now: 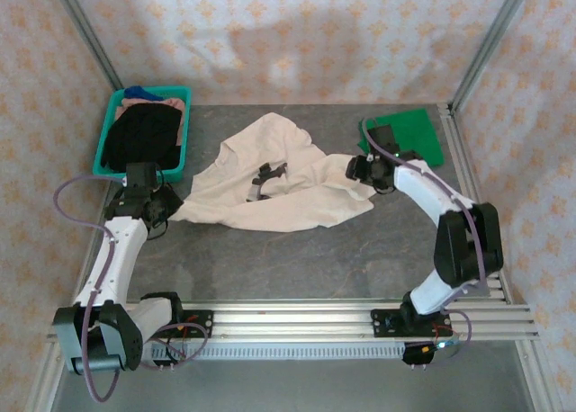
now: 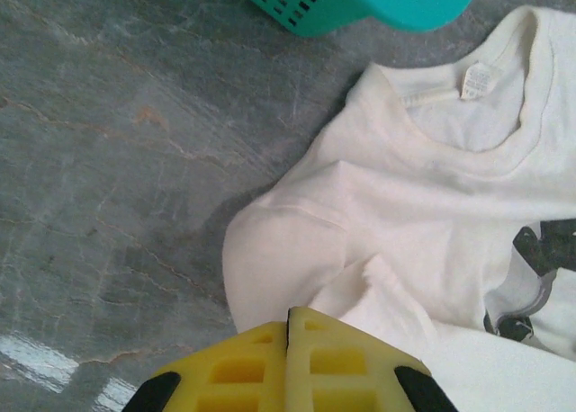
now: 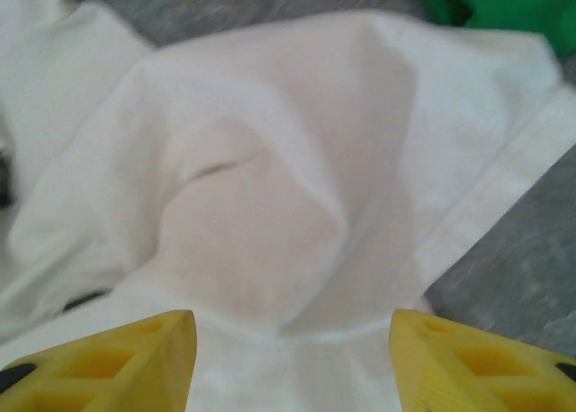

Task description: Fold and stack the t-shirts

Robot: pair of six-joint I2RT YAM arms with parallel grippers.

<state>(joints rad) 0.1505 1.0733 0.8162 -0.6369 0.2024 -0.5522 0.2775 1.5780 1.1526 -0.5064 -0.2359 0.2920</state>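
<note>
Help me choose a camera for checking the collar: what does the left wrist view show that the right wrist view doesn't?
Left wrist only: the teal basket, the cream shirt's collar with its tag, the black print, and jaws pressed together. Right wrist only: a corner of the green shirt, a hem, and jaws wide apart. Both: the cream shirt on the grey table.

Crumpled cream t-shirt (image 1: 279,183), flat green t-shirt (image 1: 409,133)

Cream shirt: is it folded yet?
No. The cream shirt lies rumpled and spread on the table, collar and print showing.
</note>
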